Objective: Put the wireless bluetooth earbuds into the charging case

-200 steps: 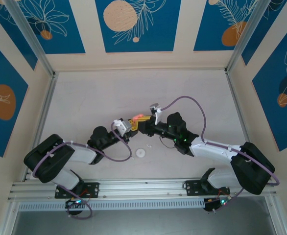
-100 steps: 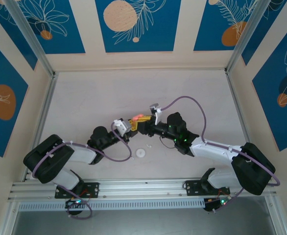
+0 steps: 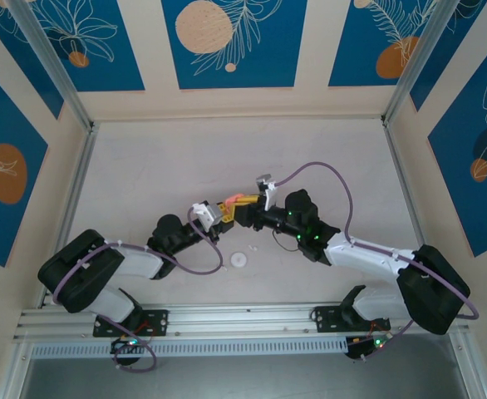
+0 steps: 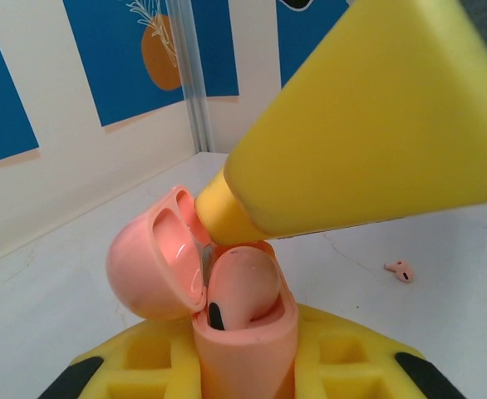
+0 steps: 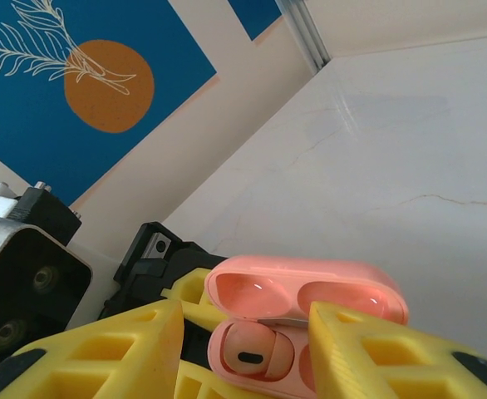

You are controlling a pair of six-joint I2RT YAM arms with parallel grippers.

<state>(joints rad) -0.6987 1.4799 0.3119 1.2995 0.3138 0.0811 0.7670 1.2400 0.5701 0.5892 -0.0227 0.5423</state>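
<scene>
From above, the left tool (image 3: 223,209) and right tool (image 3: 245,208) meet over the middle of the counter (image 3: 160,166), with the pink charging case (image 3: 233,199) between them. A white round disc lies on the counter nearer the bases, apart from both.

The left wrist view gives the detail. The left tool (image 4: 243,374) is clenched on the case's lower body, and the lid stands open. One pink earbud (image 4: 242,287) sits inside, and a yellow finger (image 4: 376,125) of the right tool touches the case just behind that bud. A loose pink earbud (image 4: 400,270) lies on the counter, well apart to the right in that view.

The right wrist view shows the right tool (image 5: 245,314) released, its fingers spread either side of the open case and grasping nothing. One finger partly hides the second well.
</scene>
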